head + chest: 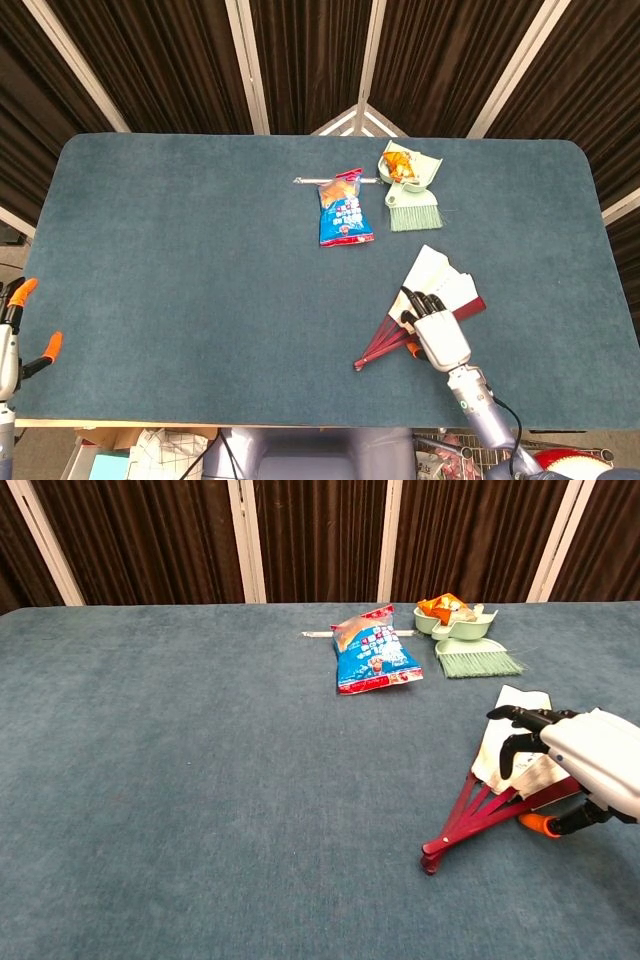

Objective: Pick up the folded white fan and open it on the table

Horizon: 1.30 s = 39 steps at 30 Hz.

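Note:
The white fan (pixel 437 272) lies partly spread on the blue table at the right. Its dark red ribs (pixel 384 346) meet at a pivot toward the front. My right hand (pixel 436 331) lies over its near side, fingers (pixel 517 730) arched down onto the white leaf (pixel 503 742). The orange-tipped thumb (pixel 541 825) sits beside the nearest red rib (pixel 470 826), so that rib runs between thumb and palm. My left hand (pixel 12 335) shows only at the lower left edge of the head view, off the table, fingers apart and holding nothing.
A blue snack bag (pixel 344 212) lies at the middle back with a thin silver rod (pixel 312 180) behind it. To their right are a green dustpan (pixel 421 170) holding an orange packet (pixel 398 163) and a green brush (pixel 413 211). The table edge (pixel 300 422) runs along the front.

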Each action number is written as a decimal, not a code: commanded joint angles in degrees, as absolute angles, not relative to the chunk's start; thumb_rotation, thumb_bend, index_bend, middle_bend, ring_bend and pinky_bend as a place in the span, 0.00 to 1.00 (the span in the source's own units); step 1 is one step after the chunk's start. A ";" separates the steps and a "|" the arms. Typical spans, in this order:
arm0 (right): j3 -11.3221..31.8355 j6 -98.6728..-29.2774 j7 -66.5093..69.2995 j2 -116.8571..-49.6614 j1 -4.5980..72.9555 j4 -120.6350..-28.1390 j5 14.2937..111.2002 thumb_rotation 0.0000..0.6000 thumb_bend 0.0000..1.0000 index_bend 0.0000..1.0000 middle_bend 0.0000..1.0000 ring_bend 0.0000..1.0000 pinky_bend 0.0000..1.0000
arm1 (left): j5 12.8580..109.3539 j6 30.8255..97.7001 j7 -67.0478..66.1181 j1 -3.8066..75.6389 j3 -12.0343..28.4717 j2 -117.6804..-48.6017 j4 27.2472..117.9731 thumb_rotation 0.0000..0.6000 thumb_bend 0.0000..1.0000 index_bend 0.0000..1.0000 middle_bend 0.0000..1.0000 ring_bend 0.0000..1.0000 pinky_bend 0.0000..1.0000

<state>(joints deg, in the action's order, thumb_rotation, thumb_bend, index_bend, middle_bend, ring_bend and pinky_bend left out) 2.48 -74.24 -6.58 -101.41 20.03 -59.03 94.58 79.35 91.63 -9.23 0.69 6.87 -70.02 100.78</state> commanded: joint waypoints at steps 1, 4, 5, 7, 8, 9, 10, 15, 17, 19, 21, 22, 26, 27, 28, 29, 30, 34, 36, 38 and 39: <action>2.43 -74.47 -5.75 -101.78 20.21 -58.15 94.43 1.00 0.25 0.52 0.13 0.20 0.24 | 79.40 91.64 -9.46 0.73 6.83 -70.17 100.69 1.00 0.44 0.14 0.07 0.00 0.03; 2.33 -74.87 -4.69 -102.15 20.29 -57.06 94.37 1.00 0.25 0.52 0.13 0.20 0.24 | 79.39 91.59 -9.76 0.80 6.80 -70.36 100.61 1.00 0.44 0.14 0.07 0.00 0.03; 2.30 -74.96 -4.44 -102.21 20.32 -56.79 94.36 1.00 0.25 0.52 0.13 0.20 0.24 | 79.36 91.55 -9.83 0.83 6.80 -70.42 100.58 1.00 0.44 0.14 0.06 0.00 0.03; 2.32 -75.26 -3.96 -102.31 20.34 -56.30 94.29 1.00 0.25 0.52 0.13 0.20 0.24 | 79.31 91.49 -10.03 0.88 6.80 -70.52 100.55 1.00 0.44 0.14 0.06 0.00 0.03; 2.36 -75.45 -3.69 -102.35 20.32 -56.11 94.22 1.00 0.25 0.52 0.13 0.20 0.24 | 79.29 91.44 -10.11 0.90 6.78 -70.57 100.55 1.00 0.44 0.14 0.06 0.00 0.03; 2.42 -75.67 -3.37 -102.38 20.30 -55.95 94.15 1.00 0.25 0.52 0.13 0.20 0.24 | 79.28 91.40 -10.18 0.93 6.76 -70.61 100.56 1.00 0.44 0.14 0.06 0.00 0.03; 2.47 -75.97 -3.03 -102.41 20.25 -55.80 94.10 1.00 0.25 0.52 0.13 0.20 0.24 | 79.28 91.39 -10.24 0.94 6.75 -70.65 100.56 1.00 0.44 0.14 0.06 0.00 0.03; 2.37 -77.45 -1.67 -102.70 20.04 -54.87 94.23 1.00 0.25 0.52 0.13 0.20 0.24 | 79.30 91.42 -10.49 0.96 6.71 -70.77 100.59 1.00 0.44 0.14 0.06 0.00 0.03; 2.31 -77.90 -1.47 -102.87 19.93 -54.46 94.24 1.00 0.25 0.52 0.13 0.20 0.24 | 79.34 91.39 -10.57 0.97 6.65 -70.80 100.60 1.00 0.44 0.14 0.06 0.00 0.03; 2.23 -78.14 -1.16 -103.03 19.87 -54.11 94.16 1.00 0.25 0.52 0.13 0.20 0.24 | 79.36 91.33 -10.64 0.99 6.60 -70.81 100.62 1.00 0.44 0.14 0.06 0.00 0.03; 2.16 -78.27 -0.86 -103.12 19.83 -53.88 94.04 1.00 0.25 0.52 0.13 0.20 0.24 | 79.43 91.39 -10.70 0.96 6.56 -70.80 100.70 1.00 0.44 0.14 0.06 0.00 0.03; 2.13 -78.31 -0.73 -103.14 19.82 -53.82 94.00 1.00 0.25 0.52 0.13 0.20 0.24 | 79.49 91.45 -10.71 0.94 6.54 -70.80 100.72 1.00 0.44 0.14 0.06 0.00 0.03; 2.04 -78.40 -0.75 -103.30 19.92 -53.53 93.89 1.00 0.25 0.52 0.13 0.20 0.24 | 79.62 91.55 -10.83 0.91 6.47 -70.84 100.74 1.00 0.44 0.14 0.06 0.00 0.03; 2.02 -78.40 -0.78 -103.34 19.94 -53.50 93.86 1.00 0.25 0.52 0.13 0.20 0.24 | 79.60 91.53 -10.85 0.92 6.47 -70.84 100.74 1.00 0.44 0.14 0.06 0.00 0.03; 1.98 -78.37 -0.84 -103.38 19.99 -53.43 93.83 1.00 0.26 0.53 0.13 0.20 0.24 | 79.55 91.52 -10.89 0.92 6.49 -70.85 100.72 1.00 0.44 0.14 0.06 0.00 0.03; 1.95 -78.33 -0.94 -103.41 20.03 -53.36 93.82 1.00 0.26 0.54 0.13 0.20 0.24 | 79.54 91.53 -10.92 0.93 6.50 -70.86 100.72 1.00 0.44 0.14 0.06 0.00 0.03; 1.94 -78.32 -1.04 -103.45 20.07 -53.28 93.79 1.00 0.27 0.55 0.13 0.20 0.24 | 79.54 91.53 -10.95 0.93 6.50 -70.87 100.71 1.00 0.44 0.14 0.06 0.00 0.03; 1.90 -78.48 -1.09 -103.72 20.19 -52.88 93.74 1.00 0.33 0.60 0.14 0.20 0.24 | 79.52 91.52 -11.08 0.95 6.48 -70.91 100.69 1.00 0.44 0.14 0.06 0.00 0.03; 1.81 -78.55 -1.25 -103.82 20.26 -52.66 93.78 1.00 0.34 0.62 0.14 0.20 0.24 | 79.49 91.48 -11.15 0.98 6.50 -70.96 100.66 1.00 0.44 0.14 0.06 0.00 0.03; 1.74 -78.63 -1.41 -103.84 20.31 -52.59 93.83 1.00 0.35 0.63 0.14 0.20 0.24 | 79.46 91.45 -11.21 1.00 6.49 -71.02 100.62 1.00 0.44 0.14 0.06 0.00 0.03; 1.69 -78.72 -1.53 -103.82 20.34 -52.61 93.87 1.00 0.35 0.63 0.14 0.20 0.24 | 79.44 91.41 -11.27 1.02 6.49 -71.06 100.61 1.00 0.44 0.14 0.06 0.00 0.03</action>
<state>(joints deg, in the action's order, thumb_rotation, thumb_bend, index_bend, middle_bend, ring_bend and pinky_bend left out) 1.71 -78.67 -1.48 -103.83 20.32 -52.60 93.85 79.45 91.42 -11.26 1.02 6.49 -71.05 100.62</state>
